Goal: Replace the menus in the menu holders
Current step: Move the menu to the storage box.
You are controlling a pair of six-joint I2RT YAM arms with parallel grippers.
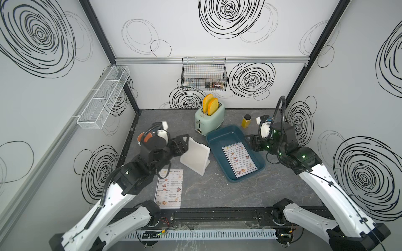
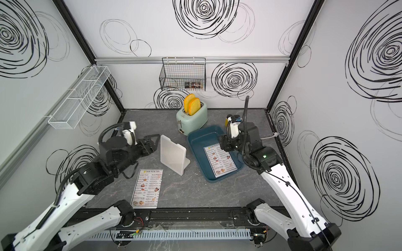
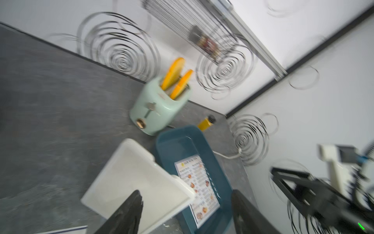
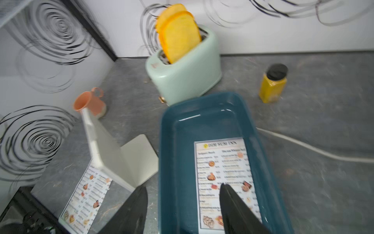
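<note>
The menu holder stands empty mid-counter; 1 menu lies flat in the teal bin to its right, the other menu on the counter near-left. The left hand and right hand are both spread and empty. Flat sheets offer no edge, so a pinch may crease 1; the left hand, beside the holder, may tip it.

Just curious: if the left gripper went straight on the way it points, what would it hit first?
Probably the wall beyond the counter, passing over the white menu holder; depth is unclear.
</note>
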